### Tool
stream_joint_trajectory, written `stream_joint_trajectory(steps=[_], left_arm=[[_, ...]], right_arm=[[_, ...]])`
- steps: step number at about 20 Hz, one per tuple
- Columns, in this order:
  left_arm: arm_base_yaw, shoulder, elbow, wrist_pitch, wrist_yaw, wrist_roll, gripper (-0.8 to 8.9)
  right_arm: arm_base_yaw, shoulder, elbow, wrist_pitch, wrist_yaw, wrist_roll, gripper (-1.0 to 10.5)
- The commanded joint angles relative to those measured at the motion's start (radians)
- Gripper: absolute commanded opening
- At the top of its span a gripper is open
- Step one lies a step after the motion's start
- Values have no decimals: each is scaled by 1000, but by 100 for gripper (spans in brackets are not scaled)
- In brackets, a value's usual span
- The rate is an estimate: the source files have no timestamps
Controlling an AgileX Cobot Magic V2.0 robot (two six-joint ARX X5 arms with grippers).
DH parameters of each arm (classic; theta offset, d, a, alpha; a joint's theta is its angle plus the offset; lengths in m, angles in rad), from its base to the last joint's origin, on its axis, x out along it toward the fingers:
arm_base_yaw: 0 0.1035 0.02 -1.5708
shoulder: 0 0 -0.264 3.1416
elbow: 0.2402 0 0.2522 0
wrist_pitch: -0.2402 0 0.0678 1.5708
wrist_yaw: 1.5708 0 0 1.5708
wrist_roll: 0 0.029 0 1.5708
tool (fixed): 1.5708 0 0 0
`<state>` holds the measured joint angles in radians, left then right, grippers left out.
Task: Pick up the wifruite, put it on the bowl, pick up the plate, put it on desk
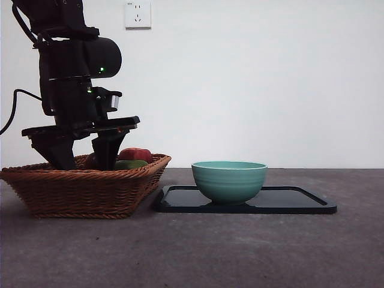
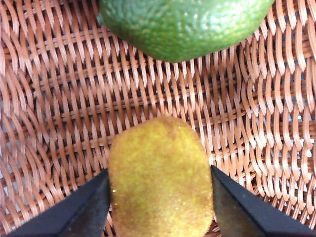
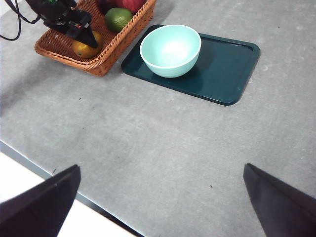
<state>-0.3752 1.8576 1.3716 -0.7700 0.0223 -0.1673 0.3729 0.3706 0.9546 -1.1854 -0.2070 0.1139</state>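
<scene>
We see a wicker basket [image 1: 84, 189] at one end of the desk [image 1: 240, 252]; in it lie a red fruit [image 1: 135, 154], a green fruit [image 2: 182, 24], a dark purple fruit [image 3: 84, 48] and the wifruite [image 2: 160, 177]; beside the basket a dark tray [image 1: 294, 201] lies flat on the desk, and the bowl [image 1: 229, 180] stands on its nearer end, holding nothing.

Both wrist views show the wifruite, brown-green and fuzzy, lying on the basket's weave between the two jaws; the front view hides it behind the basket's wall.

The left gripper [image 2: 160, 197] reaches straight down into the basket, its jaws spread to either side of the wifruite, touching its skin; they seem to grip it. The right gripper [image 3: 160, 197] hangs high over bare desk, well apart from the tray, jaws wide and holding nothing.
</scene>
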Motion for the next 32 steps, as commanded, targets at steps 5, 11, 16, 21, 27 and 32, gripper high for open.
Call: stream_joint_trajectory(steps=[5,11,16,21,27,32], left_arm=[[-5,16,100,-77,12,3,501],[-11,-168,128,-159,14,35,501],[-19,-401,128,-215,174,85,500],[-63,-605,125,-298,227,162,500],[-136,-779,97,-372,304,234,500],[-171,-922,-20,-384,332,280,500]], right_arm=[[5,0,7,10,-1,17,548],[5,0,7,10,-2,17,548],[5,0,7,26,-2,17,548],[5,0,7,39,-2,18,548],[5,0,7,40,-2,40,548],[5,0,7,40,-2,69,548]])
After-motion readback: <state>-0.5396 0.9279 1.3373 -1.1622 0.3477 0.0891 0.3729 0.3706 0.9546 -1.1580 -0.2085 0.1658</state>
